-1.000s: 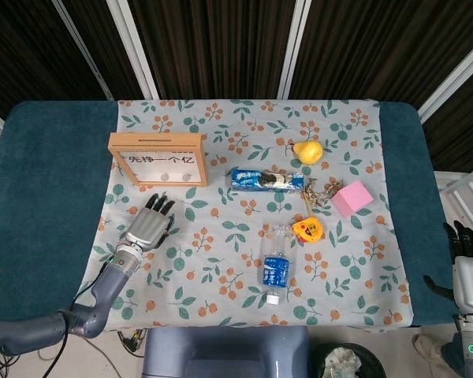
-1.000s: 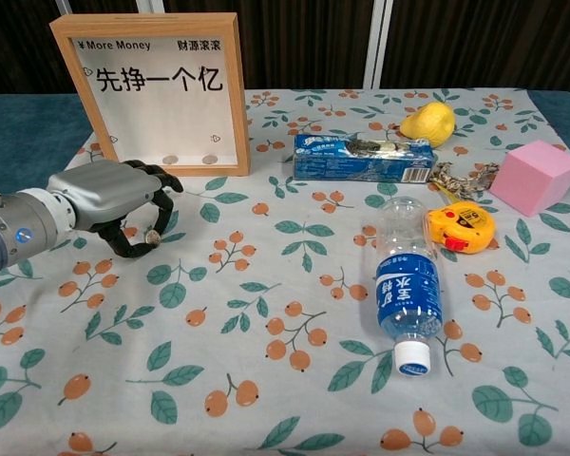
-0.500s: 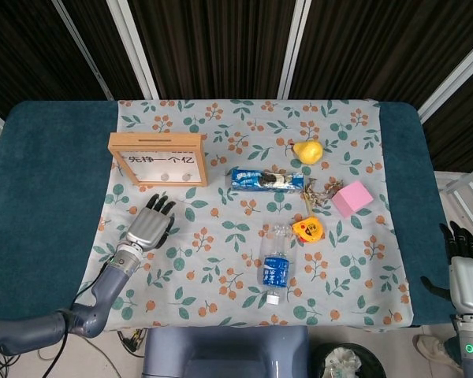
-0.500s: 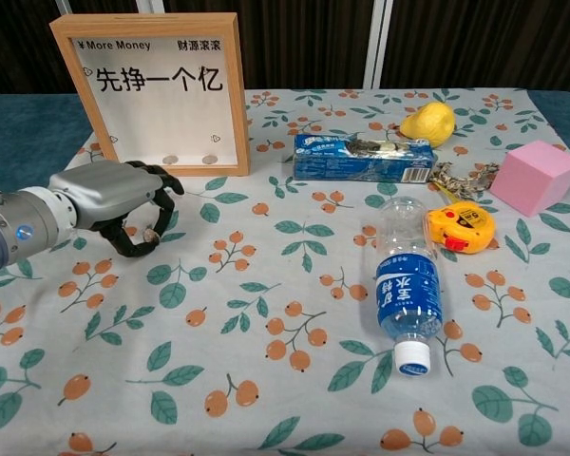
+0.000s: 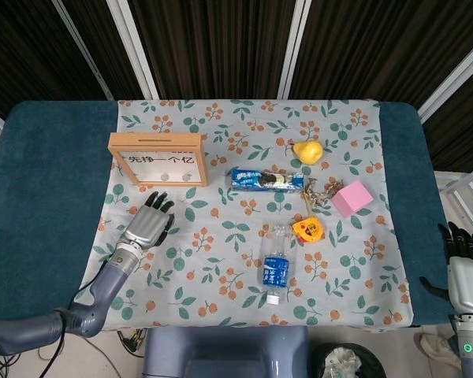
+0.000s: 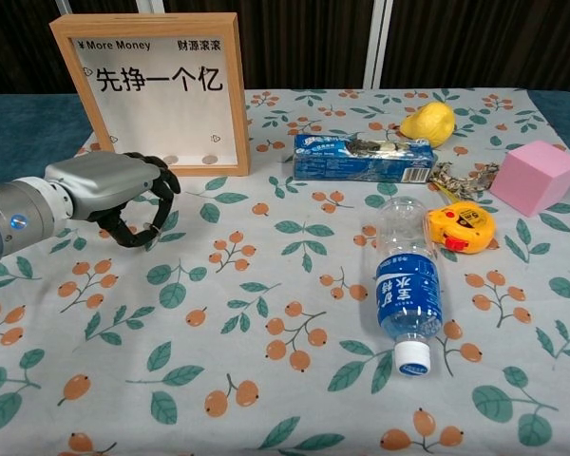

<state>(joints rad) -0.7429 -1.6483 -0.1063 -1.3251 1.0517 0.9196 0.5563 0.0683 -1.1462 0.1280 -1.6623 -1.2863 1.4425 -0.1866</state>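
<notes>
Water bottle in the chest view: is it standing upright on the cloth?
No, the water bottle lies on its side on the floral tablecloth, its white cap pointing toward the camera.

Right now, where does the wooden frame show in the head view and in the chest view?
Head view: the frame stands left of centre, just beyond the left hand.
Chest view: the frame fills the top left corner, behind the left hand.
Shared landmark: the blue packet to the frame's right.

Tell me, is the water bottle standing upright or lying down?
Lying down. The water bottle rests on its side on the tablecloth, its white cap pointing toward the near edge.
</notes>
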